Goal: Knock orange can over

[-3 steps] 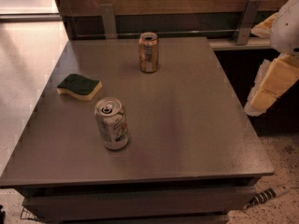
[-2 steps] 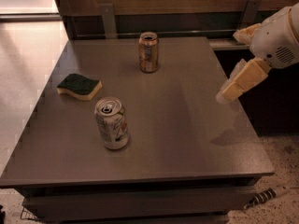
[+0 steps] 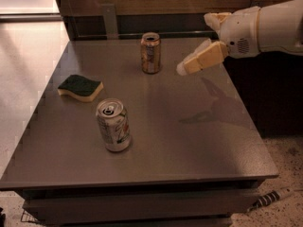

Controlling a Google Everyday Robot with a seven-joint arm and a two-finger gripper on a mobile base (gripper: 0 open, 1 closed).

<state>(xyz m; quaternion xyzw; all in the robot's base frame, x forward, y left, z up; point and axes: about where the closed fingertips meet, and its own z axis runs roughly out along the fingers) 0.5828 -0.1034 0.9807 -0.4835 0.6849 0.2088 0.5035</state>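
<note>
The orange can (image 3: pixel 150 54) stands upright at the far middle of the grey table (image 3: pixel 189 141); it has a golden-brown body and a silver top rim. My gripper (image 3: pixel 194 44) hangs above the table just to the right of the can, a short gap away and not touching it. Its fingers are spread open and empty: the lower cream finger (image 3: pixel 201 59) points left and down toward the can, and the other finger (image 3: pixel 215 19) sits higher up. The white arm reaches in from the right edge.
A white can with green and orange markings (image 3: pixel 113 125) stands upright at the near left. A green and yellow sponge (image 3: pixel 80 87) lies at the left. A wooden wall with a dark ledge runs behind the table. A cable lies on the floor at the bottom right.
My gripper has moved left from the table's right edge, in over the table and toward the orange can. Both cans and the sponge have not moved.
</note>
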